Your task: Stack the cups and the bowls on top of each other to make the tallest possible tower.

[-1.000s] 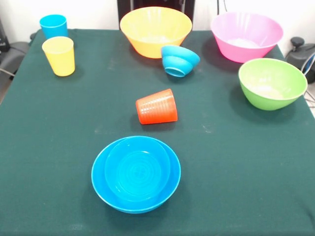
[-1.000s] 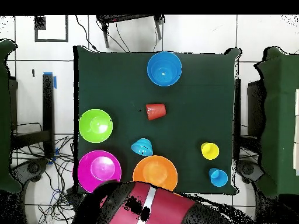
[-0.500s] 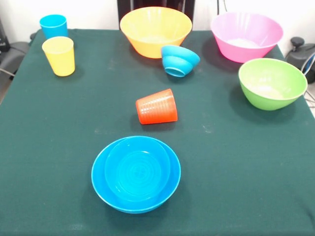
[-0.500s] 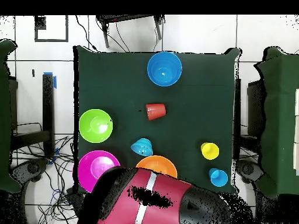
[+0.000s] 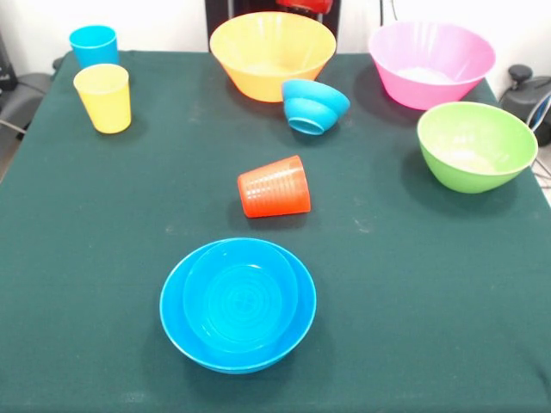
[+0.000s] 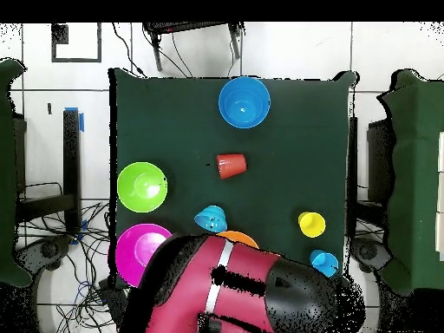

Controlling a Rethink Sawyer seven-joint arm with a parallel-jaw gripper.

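The arm (image 6: 227,290) is hanging over the yellow-orange bowl (image 5: 272,52) — tool hidden, grip unknowable; the orange-red cup (image 5: 274,187), apparently on its side, is lying beyond.

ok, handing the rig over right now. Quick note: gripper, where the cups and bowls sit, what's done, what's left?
Gripper: not visible; only the red arm shows, over the table's robot side.
Done: small blue plastic bowl nested in the medium blue bowl.
Loose: yellow-orange bowl, pink bowl, green bowl, tipped ridged blue bowl; upright yellow cup, sky-blue cup; ribbed orange-red cup on its side.
Left: nearly all stacking.
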